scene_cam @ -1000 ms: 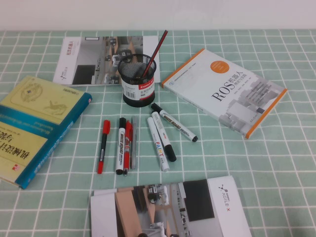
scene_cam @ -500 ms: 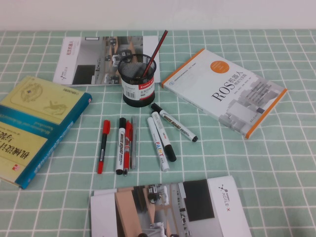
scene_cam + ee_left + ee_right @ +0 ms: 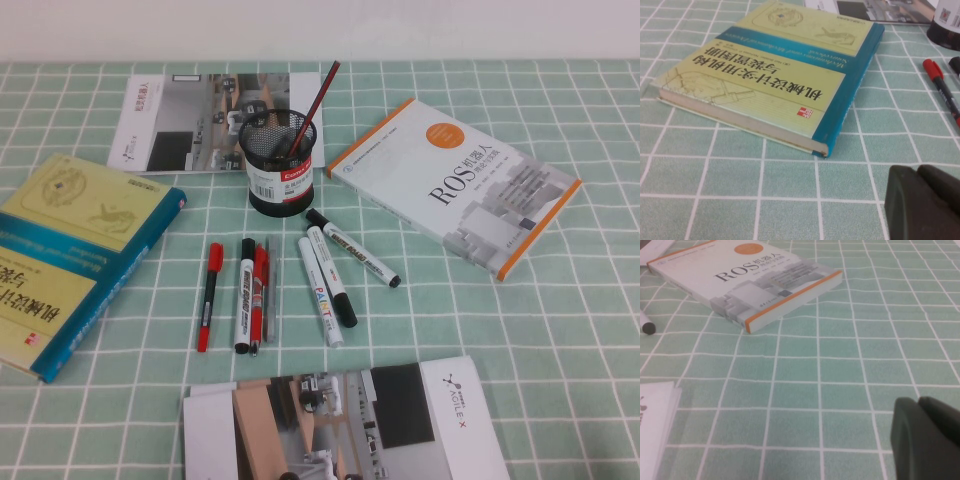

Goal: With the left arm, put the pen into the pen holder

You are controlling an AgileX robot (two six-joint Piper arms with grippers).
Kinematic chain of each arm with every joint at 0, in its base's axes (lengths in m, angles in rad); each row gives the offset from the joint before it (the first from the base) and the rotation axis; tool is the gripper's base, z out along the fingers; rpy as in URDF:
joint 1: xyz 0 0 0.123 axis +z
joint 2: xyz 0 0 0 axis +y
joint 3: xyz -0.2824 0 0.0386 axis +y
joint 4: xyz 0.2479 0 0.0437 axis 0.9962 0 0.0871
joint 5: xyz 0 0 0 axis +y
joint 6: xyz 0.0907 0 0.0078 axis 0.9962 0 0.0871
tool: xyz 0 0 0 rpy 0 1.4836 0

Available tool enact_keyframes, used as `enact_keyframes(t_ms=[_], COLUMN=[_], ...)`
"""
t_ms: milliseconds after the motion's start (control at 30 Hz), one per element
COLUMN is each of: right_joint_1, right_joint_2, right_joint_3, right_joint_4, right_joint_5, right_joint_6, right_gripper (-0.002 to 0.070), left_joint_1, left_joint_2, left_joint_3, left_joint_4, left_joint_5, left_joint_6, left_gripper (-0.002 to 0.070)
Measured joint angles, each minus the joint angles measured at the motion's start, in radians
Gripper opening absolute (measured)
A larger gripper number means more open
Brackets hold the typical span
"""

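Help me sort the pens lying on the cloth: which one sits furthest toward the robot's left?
The slim pen with red cap and black barrel. It lies alone, apart from the white markers, nearest the teal book. Both end effectors, left and right, hang near their wrist cameras.

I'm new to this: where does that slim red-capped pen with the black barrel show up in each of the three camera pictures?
High view: the pen lies on the cloth, leftmost of the row of pens, below the pen holder.
Left wrist view: at the right edge, past the left gripper.
Right wrist view: not in it; it shows the right gripper and the ROS book.
Shared landmark: the teal-spined book.
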Motion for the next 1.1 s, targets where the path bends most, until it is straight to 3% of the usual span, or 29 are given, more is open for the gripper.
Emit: enact_keyframes(t_ms=[333, 600, 833, 1100], right_joint_1=[0.0, 0.0, 0.0, 0.0], right_joint_2=[0.0, 0.0, 0.0, 0.0], right_joint_3=[0.0, 0.0, 0.0, 0.0], right_joint_4=[0.0, 0.0, 0.0, 0.0], right_joint_5=[0.0, 0.0, 0.0, 0.0], right_joint_6=[0.0, 0.0, 0.0, 0.0], right_gripper=[-0.002, -0.002, -0.002, -0.002], left_joint_1=[0.0, 0.0, 0.0, 0.0], left_joint_2=[0.0, 0.0, 0.0, 0.136], left_joint_3=[0.002, 0.005, 0.005, -0.22], left_joint_4=[-0.009, -0.284, -0.35, -0.359], left_joint_5=[-0.022, -0.178, -0.274, -0.069], left_joint_6=[-0.023, -0.086, -0.101, -0.104], left_gripper=[0.0, 0.0, 0.0, 0.0])
